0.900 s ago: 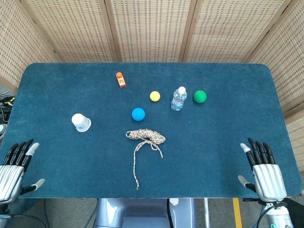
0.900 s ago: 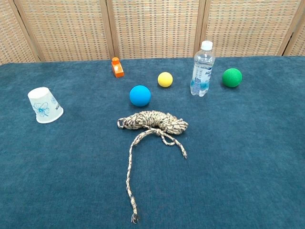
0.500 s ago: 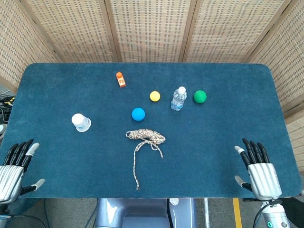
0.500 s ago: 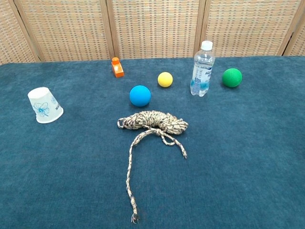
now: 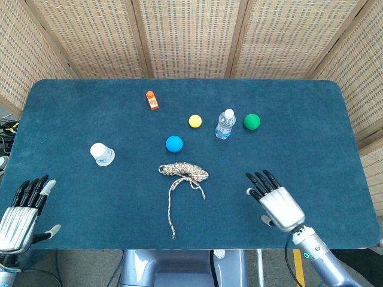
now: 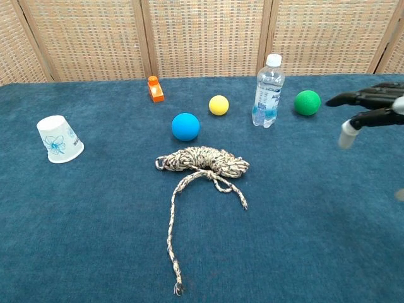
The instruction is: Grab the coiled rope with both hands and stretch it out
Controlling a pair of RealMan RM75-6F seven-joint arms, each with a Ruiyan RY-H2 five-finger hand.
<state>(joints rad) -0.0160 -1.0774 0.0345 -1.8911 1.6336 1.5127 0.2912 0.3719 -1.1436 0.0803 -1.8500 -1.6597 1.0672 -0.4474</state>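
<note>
Both my hands empty, fingers spread: right hand (image 5: 276, 200) near rope (image 5: 184, 172), left hand (image 5: 21, 212) far off. Risk: grabbing loose tail, knocking blue ball (image 5: 174, 143).

Head view overhead; chest view low, both showing the table (image 5: 311, 107).

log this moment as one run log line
phase: approach | braided coiled rope: on blue table, untouched | right hand: open, beside rope | left hand: open, table corner

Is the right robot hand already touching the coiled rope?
No, the right robot hand is open above the blue table, well apart from the coiled rope.
</note>
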